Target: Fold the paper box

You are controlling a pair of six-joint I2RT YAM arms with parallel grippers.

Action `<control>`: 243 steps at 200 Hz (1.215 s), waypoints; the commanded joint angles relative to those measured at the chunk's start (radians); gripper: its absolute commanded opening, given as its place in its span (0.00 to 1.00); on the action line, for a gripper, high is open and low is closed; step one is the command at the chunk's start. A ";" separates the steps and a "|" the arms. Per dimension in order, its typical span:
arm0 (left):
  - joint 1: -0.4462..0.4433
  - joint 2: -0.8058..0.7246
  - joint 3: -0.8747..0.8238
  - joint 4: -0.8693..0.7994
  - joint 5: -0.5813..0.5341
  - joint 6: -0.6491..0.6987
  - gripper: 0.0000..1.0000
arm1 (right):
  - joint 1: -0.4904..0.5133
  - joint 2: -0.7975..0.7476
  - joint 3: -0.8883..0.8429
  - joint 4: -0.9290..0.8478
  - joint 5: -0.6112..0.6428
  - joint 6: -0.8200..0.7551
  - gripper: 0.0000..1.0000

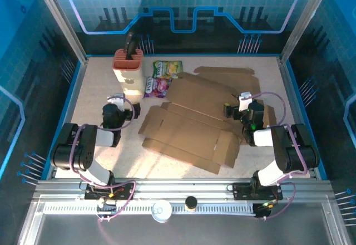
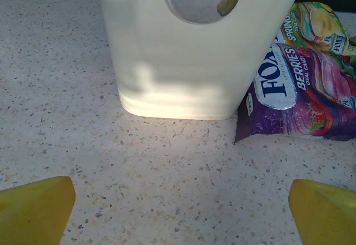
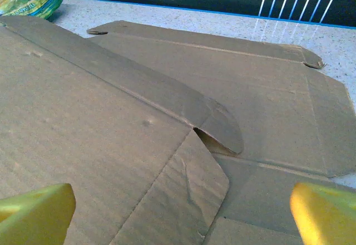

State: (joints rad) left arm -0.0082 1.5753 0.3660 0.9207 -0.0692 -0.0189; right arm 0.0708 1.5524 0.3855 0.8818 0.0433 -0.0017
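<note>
The unfolded cardboard box (image 1: 189,125) lies flat on the table (image 1: 92,97), from the centre to the right, overlapping a second flat sheet (image 1: 228,81) farther back. The right gripper (image 3: 179,214) hangs wide open over the box's right part. The left gripper (image 2: 181,209), also wide open, faces a cream container (image 2: 183,61) and candy bags (image 2: 303,86) on the left.

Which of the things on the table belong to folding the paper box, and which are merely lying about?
For the job:
- flat cardboard box blanks, overlapping mid-table

Just lying about:
- cream container, far left
- purple Fox's berries candy bag, beside the container
- green-yellow candy bag, just behind the purple one
</note>
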 commanded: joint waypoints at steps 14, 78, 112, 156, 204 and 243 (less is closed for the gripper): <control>0.011 -0.019 0.019 0.001 0.025 0.019 0.99 | -0.014 -0.011 0.016 0.002 -0.016 -0.012 1.00; 0.011 -0.020 0.019 0.001 0.026 0.019 0.99 | -0.013 -0.011 0.016 0.002 -0.017 -0.013 1.00; 0.011 -0.019 0.019 0.002 0.026 0.019 0.99 | -0.014 -0.011 0.016 0.002 -0.017 -0.013 1.00; 0.011 -0.020 0.014 0.010 0.044 0.023 0.99 | -0.011 -0.019 -0.064 0.151 0.092 0.026 1.00; -0.040 -0.115 -0.142 0.231 -0.042 0.063 0.99 | 0.017 -0.122 -0.204 0.327 0.181 0.019 1.00; -0.230 -0.280 -0.188 0.172 -0.246 0.187 0.99 | 0.176 -0.316 -0.218 0.264 0.396 -0.106 1.00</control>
State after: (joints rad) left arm -0.1135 1.3849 0.2016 1.0523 -0.1444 0.0574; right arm 0.1486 1.3842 0.1783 1.1164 0.2684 -0.0109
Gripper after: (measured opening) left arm 0.992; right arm 0.997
